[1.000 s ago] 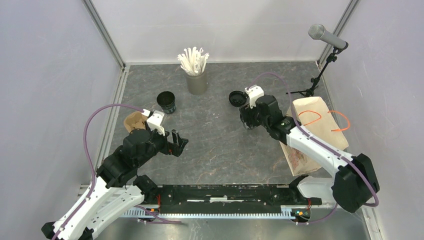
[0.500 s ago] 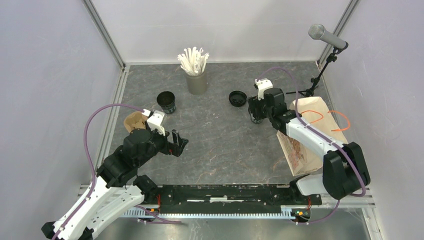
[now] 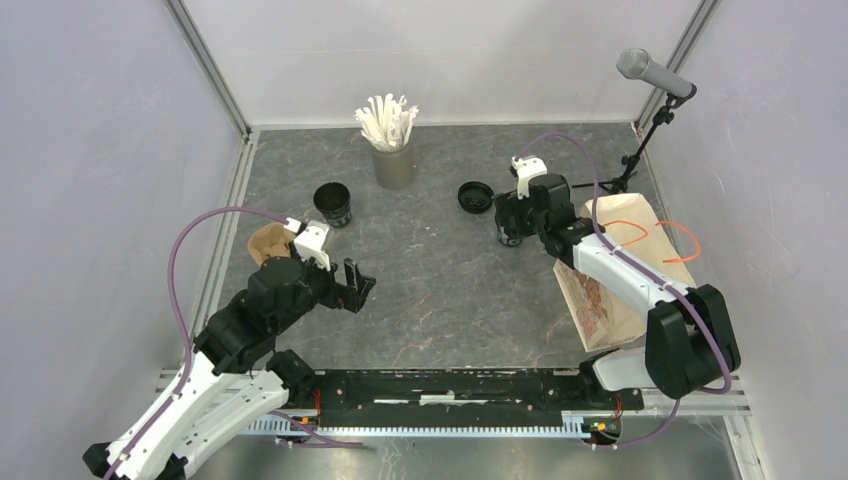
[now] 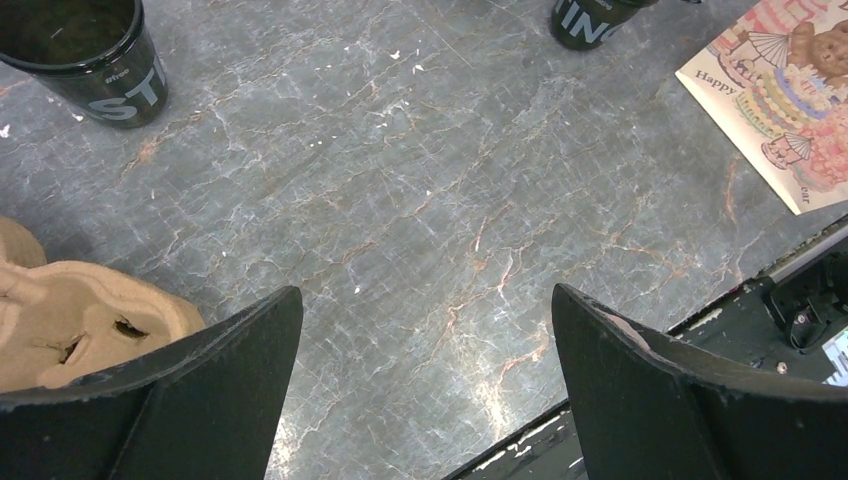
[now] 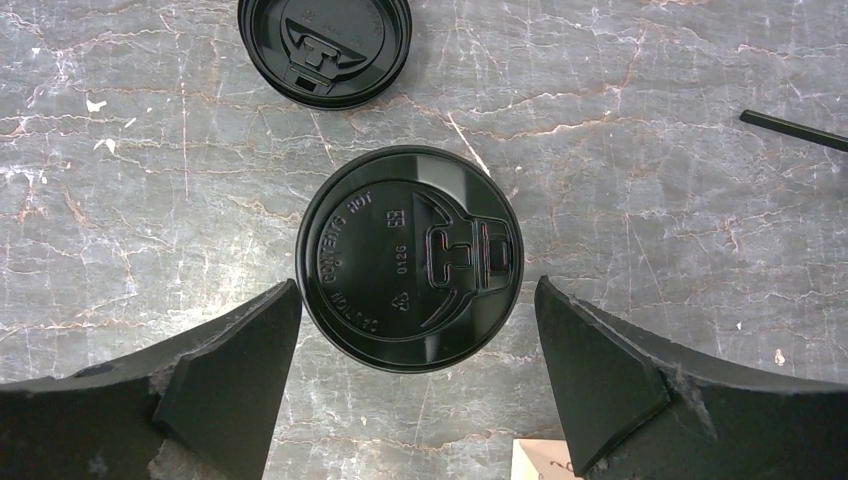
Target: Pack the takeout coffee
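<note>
A lidded black takeout coffee cup (image 5: 408, 258) stands upright on the table, seen from straight above in the right wrist view. My right gripper (image 5: 417, 284) is open, one finger on each side of the cup with a thin gap at both. From overhead, that cup (image 3: 511, 234) sits just under the right gripper (image 3: 512, 214). A loose black lid (image 3: 474, 196) lies to its left. An open black cup (image 3: 332, 203) stands at mid-left. My left gripper (image 3: 355, 285) hovers open over bare table with nothing between its fingers (image 4: 250, 340).
A grey cup of white straws (image 3: 393, 150) stands at the back. A brown pulp carrier (image 3: 267, 242) lies beside the left arm. A printed paper bag (image 3: 620, 270) lies flat under the right arm. A microphone stand (image 3: 640, 140) occupies the back right corner.
The right arm carried the lidded cup rightward, away from the loose lid, and its jaws have widened off the cup. The left arm has not moved.
</note>
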